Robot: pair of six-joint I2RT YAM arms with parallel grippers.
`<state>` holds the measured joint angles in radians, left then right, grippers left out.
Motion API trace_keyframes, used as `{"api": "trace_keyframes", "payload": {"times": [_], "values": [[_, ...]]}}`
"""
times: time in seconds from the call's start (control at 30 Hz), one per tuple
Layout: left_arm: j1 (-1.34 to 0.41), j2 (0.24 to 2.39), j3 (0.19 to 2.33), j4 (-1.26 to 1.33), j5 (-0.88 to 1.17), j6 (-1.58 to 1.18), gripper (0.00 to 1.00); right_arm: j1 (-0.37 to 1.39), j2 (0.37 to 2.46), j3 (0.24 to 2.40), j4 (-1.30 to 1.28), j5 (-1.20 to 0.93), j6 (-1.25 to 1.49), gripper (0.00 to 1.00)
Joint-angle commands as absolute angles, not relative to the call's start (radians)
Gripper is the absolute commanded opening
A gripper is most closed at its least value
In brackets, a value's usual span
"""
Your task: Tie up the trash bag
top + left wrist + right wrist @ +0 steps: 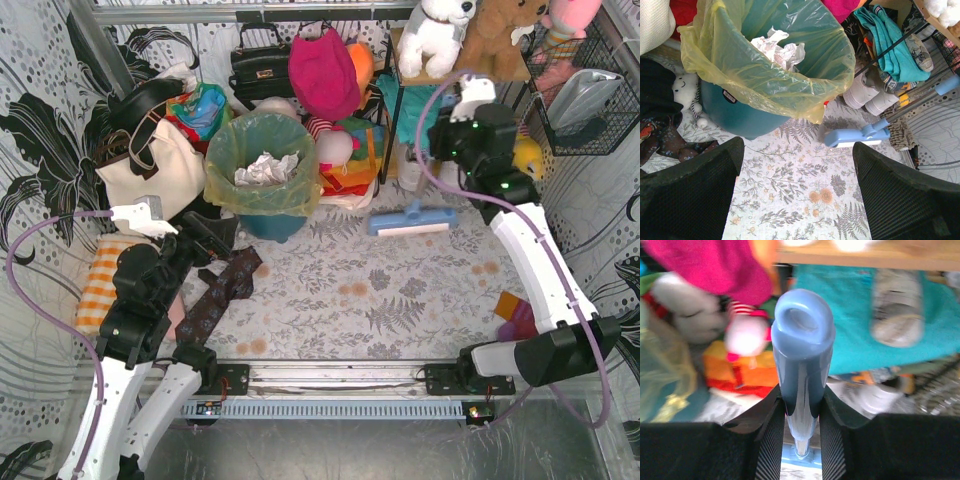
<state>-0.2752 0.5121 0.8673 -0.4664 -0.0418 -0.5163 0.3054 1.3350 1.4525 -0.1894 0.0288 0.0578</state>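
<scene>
The trash bag (225, 150), thin yellow-green plastic, lines the teal bucket (272, 222) at the back left, with its rim folded out over the bucket's edge. Crumpled white paper (262, 168) lies inside. In the left wrist view the trash bag (765, 75) fills the upper left. My left gripper (797, 147) hangs open over the flowered cloth just in front of the bucket, holding nothing; in the top view the left gripper (212, 238) sits left of the bucket's base. My right gripper (802, 410) is shut on the upright blue broom handle (802, 340) at the back right (452, 140).
The broom's blue head (410, 218) rests on the cloth right of the bucket. A cream tote (150, 180), black handbag (258, 65), pink hat (322, 75) and plush toys (440, 35) crowd the back. A dark patterned cloth (220, 290) lies by the left arm. A wire basket (585, 90) hangs at right.
</scene>
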Motion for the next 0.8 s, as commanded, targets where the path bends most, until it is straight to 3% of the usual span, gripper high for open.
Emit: {"api": "trace_keyframes", "payload": {"times": [0.0,0.3,0.77], "values": [[-0.279,0.513,0.875,-0.452,-0.053,-0.531,0.98,0.17,1.313,1.501,-0.175,0.03,0.056,0.0],[-0.279,0.508,0.879,-0.472,-0.069,-0.548,0.98,-0.047,1.483,1.649,-0.197,-0.14,0.015,0.0],[-0.279,0.502,0.884,-0.49,-0.078,-0.556,0.98,-0.144,1.631,1.735,-0.143,-0.25,-0.006,0.0]]}}
